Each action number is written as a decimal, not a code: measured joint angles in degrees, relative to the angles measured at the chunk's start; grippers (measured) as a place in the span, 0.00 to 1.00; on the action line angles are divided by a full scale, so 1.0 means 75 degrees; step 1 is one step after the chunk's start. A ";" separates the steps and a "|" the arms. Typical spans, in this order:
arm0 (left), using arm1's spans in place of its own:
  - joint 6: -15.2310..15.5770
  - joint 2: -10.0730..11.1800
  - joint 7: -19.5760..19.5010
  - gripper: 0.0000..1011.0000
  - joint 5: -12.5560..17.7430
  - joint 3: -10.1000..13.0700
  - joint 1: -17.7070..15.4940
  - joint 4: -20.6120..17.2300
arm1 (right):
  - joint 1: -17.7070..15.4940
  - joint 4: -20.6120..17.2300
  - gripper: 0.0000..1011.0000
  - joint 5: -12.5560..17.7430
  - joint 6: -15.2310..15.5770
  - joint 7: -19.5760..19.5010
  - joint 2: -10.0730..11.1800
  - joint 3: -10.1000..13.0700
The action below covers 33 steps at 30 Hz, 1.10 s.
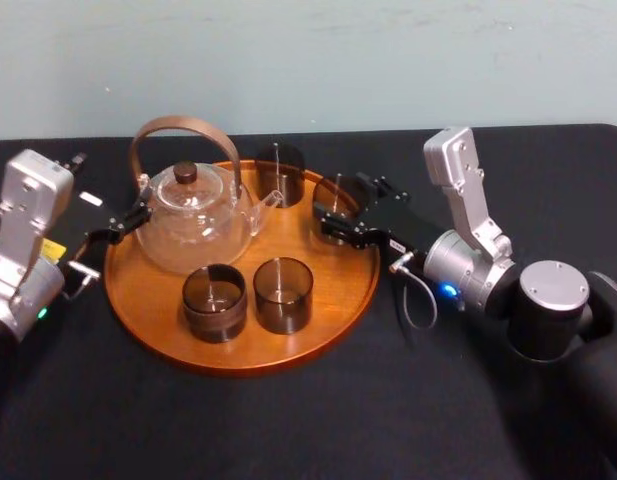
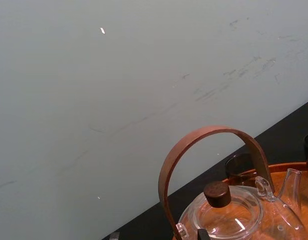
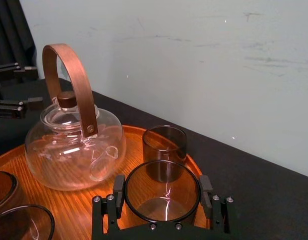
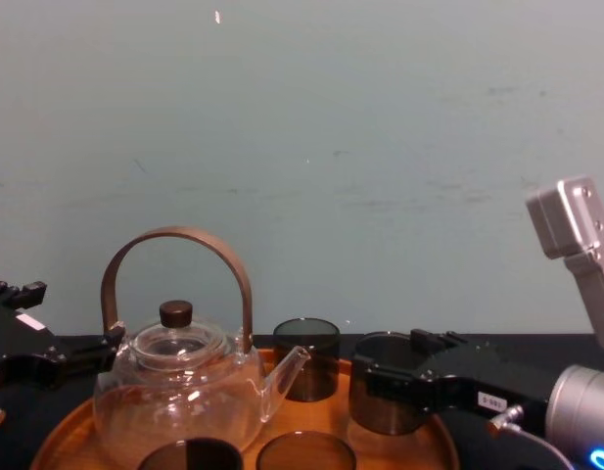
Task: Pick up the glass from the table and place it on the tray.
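The right pincer (image 1: 336,208) is clamping the glass (image 3: 161,200) at the tray's (image 1: 148,300) far right, near the rim. The left pincer (image 1: 120,228), jaws apart, is idling beside the teapot (image 1: 193,225). Releasing on the rim is risking a tip onto the worktop (image 1: 288,430).

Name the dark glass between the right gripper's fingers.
The glass by the tray's right rim, flanked by the right gripper; the rear glass, front-left glass and front-right glass stand free.
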 joint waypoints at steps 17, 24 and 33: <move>0.0000 0.0000 0.0000 1.00 0.0000 0.0000 0.0000 0.0000 | 0.0117 0.0322 0.89 -0.0077 -0.0110 0.0049 -0.0143 -0.0068; 0.0000 0.0000 0.0000 1.00 0.0000 0.0000 0.0000 -0.0001 | 0.0168 0.0432 0.89 -0.0092 -0.0151 0.0087 -0.0189 -0.0088; 0.0000 0.0000 0.0000 1.00 0.0000 0.0000 0.0000 0.0000 | 0.0177 0.0467 0.89 -0.0115 -0.0149 0.0094 -0.0203 -0.0102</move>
